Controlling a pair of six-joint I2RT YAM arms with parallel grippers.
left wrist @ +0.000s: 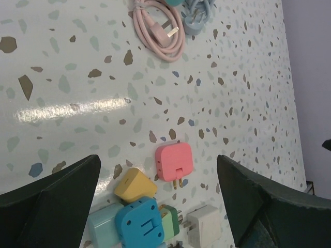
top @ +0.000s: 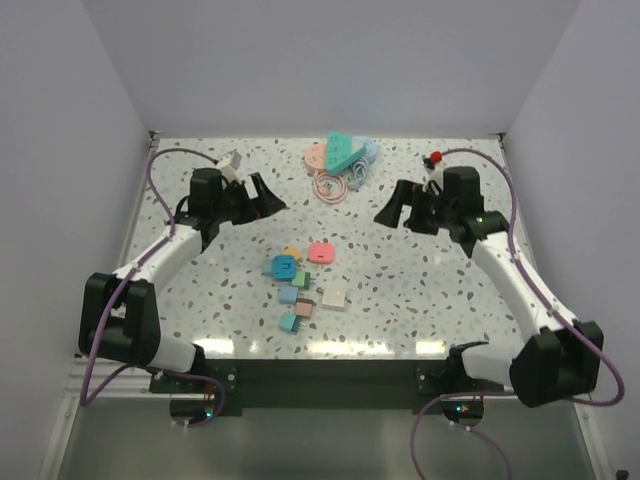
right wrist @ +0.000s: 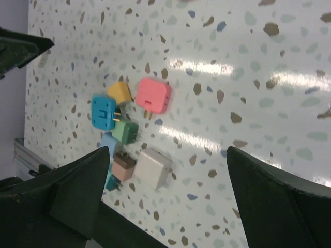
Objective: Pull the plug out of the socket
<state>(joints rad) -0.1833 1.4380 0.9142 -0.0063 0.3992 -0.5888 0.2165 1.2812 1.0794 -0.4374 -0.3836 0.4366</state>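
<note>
A blue plug (top: 281,266) sits on a pale socket block (left wrist: 101,231) mid-frame, packed among colored adapters (top: 321,252) (some touching). Left gripper (top: 264,196) and right gripper (top: 392,208) hang apart, jaws spread wide; bare table (top: 410,300) surrounds the cluster.

Speckled table (top: 420,300) with scattered plug adapters (top: 321,252), coiled cables (top: 328,188)

The white, speckled terrazzo worktop (top: 450,290) carries a small heap at its far edge. In it, a coiled pink cable (left wrist: 158,31) has its plug resting across the loop, a coiled pale-blue cable (left wrist: 199,18) lies just beside it, and a teal wedge-shaped piece (top: 342,150) sits on top. Near the middle, a pink adapter (left wrist: 175,161) lies alone with its prongs free. A white charger block (left wrist: 204,223) lies near it.
</note>
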